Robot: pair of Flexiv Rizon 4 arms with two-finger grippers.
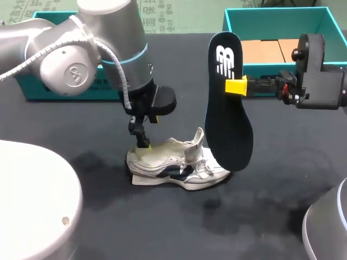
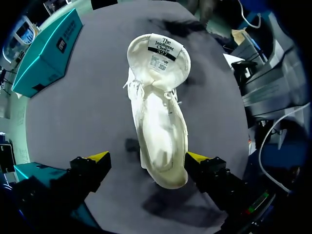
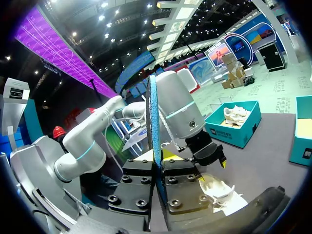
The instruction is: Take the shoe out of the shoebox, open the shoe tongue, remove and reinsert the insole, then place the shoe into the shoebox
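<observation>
A white sneaker (image 1: pixel 173 165) stands on the black table (image 1: pixel 271 216), tongue pulled up. My left gripper (image 1: pixel 143 142) hangs open over its heel; in the left wrist view the heel of the sneaker (image 2: pixel 161 126) lies between the spread yellow fingertips (image 2: pixel 100 157), one tip close beside it. My right gripper (image 1: pixel 237 85) is shut on the dark blue insole (image 1: pixel 230 103), which hangs upright with its lower end just above the sneaker's toe. In the right wrist view the insole (image 3: pixel 155 126) shows edge-on, clamped in the right gripper (image 3: pixel 157 168), with the sneaker (image 3: pixel 219 192) beyond.
A teal shoebox (image 1: pixel 282 24) lined with brown cardboard stands at the back right, behind the right gripper. A second teal box (image 1: pixel 32 86) sits at the back left, partly hidden by my left arm (image 1: pixel 108 43). Bare black table lies in front of the sneaker.
</observation>
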